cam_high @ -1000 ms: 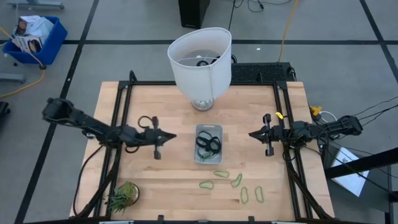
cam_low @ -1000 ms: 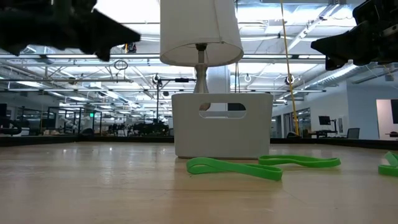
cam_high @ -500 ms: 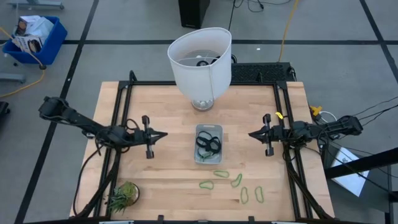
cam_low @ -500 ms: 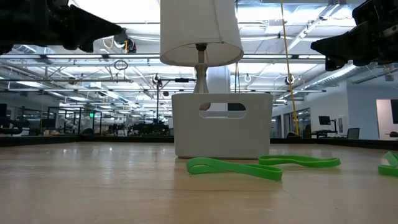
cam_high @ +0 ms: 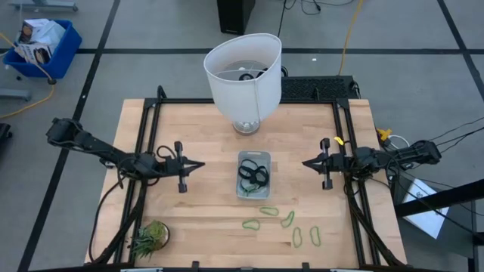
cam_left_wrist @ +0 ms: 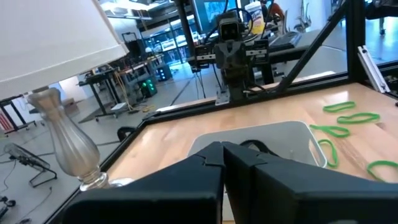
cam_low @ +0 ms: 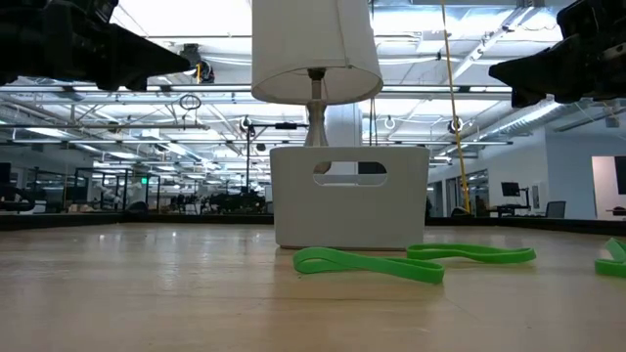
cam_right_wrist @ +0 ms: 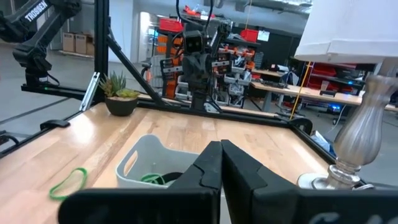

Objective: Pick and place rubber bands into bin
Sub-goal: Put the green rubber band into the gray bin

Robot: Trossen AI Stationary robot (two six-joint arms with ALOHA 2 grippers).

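High view showed the bin (cam_high: 253,174) sitting near the middle of the wooden table (cam_high: 204,136), a small pale tray with rounded corners and low walls, holding a tangle of dark rubber bands (cam_high: 254,174) with a hint of green among them. Five light-green bands (cam_high: 287,218) lay loose on the wood just beyond the bin's near end, thin flat ovals, some bent into a curve, spread toward the table's front right. From the low view two of these green loops (cam_low: 367,263) lay flat and limp in front of the bin's pale wall, which had a slot handle cut in it. The left gripper (cam_high: 198,164) hung above the table to the left of the bin, clear of it, its fingers pressed together and holding nothing. The right gripper (cam_high: 306,162) hung to the right of the bin, also apart from it, fingers likewise closed and empty. A white lampshade (cam_high: 243,72) stood behind the bin, and a small spiky green plant (cam_high: 150,238) sat at the front left corner.
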